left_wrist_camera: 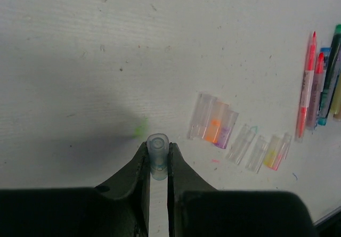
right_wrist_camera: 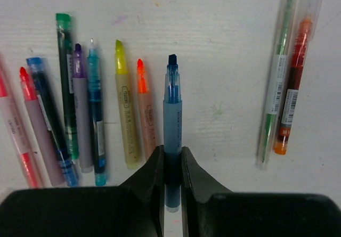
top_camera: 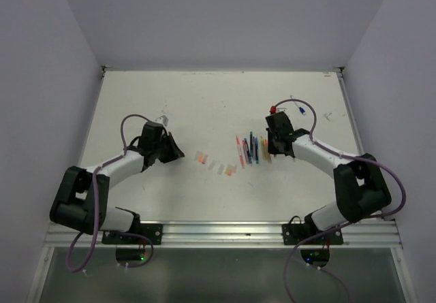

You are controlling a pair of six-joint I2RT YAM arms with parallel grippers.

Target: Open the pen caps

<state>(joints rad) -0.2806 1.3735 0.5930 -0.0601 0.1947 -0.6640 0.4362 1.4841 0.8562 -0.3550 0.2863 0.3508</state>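
My left gripper (left_wrist_camera: 157, 149) is shut on a clear bluish pen cap (left_wrist_camera: 157, 160), held just above the table; in the top view it (top_camera: 176, 152) sits left of centre. A row of loose pen caps (left_wrist_camera: 213, 126) with pink, orange and yellow tints lies to its right (top_camera: 214, 163). My right gripper (right_wrist_camera: 172, 154) is shut on the barrel of a blue pen (right_wrist_camera: 172, 117) whose chisel tip is bare. Several uncapped pens (right_wrist_camera: 125, 106) lie side by side left of it. Two pens (right_wrist_camera: 285, 82), green and orange-red, lie apart on the right under clear caps.
The white tabletop (top_camera: 204, 105) is scuffed with ink marks. White walls close in the left, back and right sides. More pens (left_wrist_camera: 308, 88) lie at the right edge of the left wrist view. A metal rail (top_camera: 225, 231) runs along the near edge.
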